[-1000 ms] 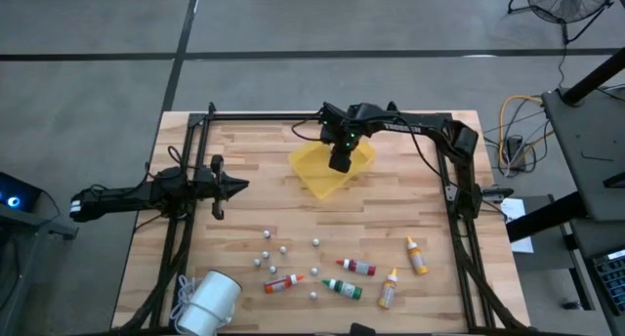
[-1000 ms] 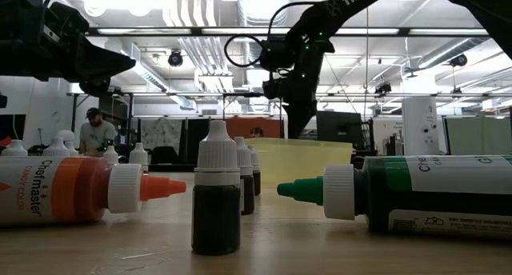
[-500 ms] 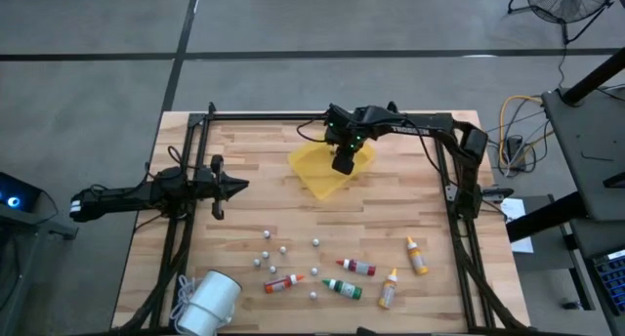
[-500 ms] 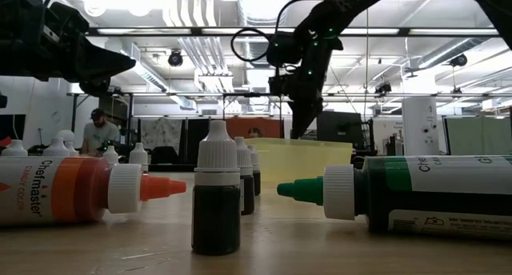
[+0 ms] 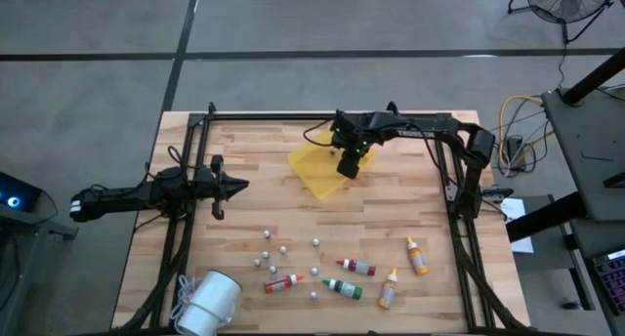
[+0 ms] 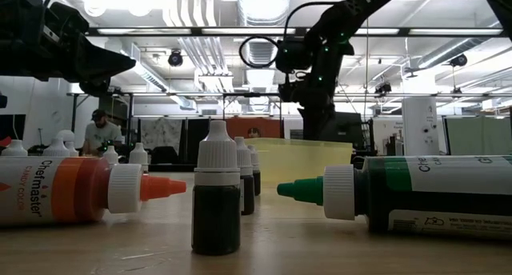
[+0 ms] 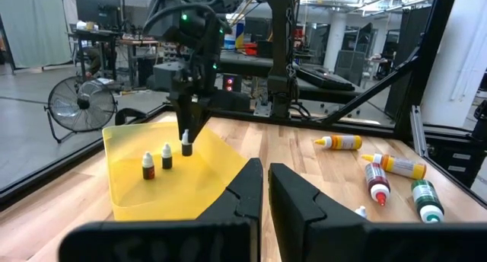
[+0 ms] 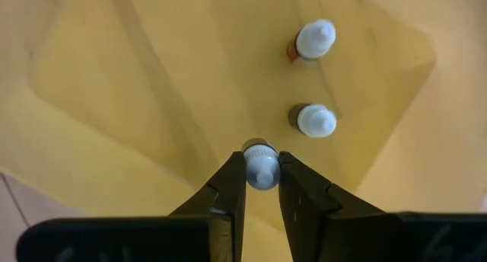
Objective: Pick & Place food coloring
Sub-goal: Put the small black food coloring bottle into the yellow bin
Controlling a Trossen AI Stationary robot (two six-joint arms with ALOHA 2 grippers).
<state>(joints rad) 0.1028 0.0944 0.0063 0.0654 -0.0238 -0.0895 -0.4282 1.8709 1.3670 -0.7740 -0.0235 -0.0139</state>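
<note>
Five food coloring bottles lie on their sides near the table's near edge: orange-capped [image 5: 283, 282], green-capped [image 5: 344, 289], red-capped [image 5: 358, 268], yellow [image 5: 389, 289] and orange [image 5: 417, 256]. My right gripper [image 8: 261, 178] hangs over the yellow tray [image 5: 311, 170], shut on a small white-capped bottle [image 7: 186, 146]. Two more white-capped bottles [image 8: 316, 39] [image 8: 315, 119] stand upright on the tray floor. My left gripper [image 5: 239, 187] waits at the table's left, shut and holding nothing, level above the wood. My right gripper pinches the small bottle by its white cap [image 8: 261, 157] between the two fingers, coming from above and pointing down. The bottle hangs upright below the fingertips inside the tray. Whether its base touches the tray floor I cannot tell.
Several small white-capped bottles [image 5: 266, 234] stand upright among the lying food coloring bottles in the near middle. A white cylinder with a cord lies at the near left corner. Black frame rails [image 5: 459, 209] run along both sides. Bare wood lies between the tray and the bottles.
My right gripper has drifted a little toward the table's right edge over the tray, staying upright and shut on the small bottle.
</note>
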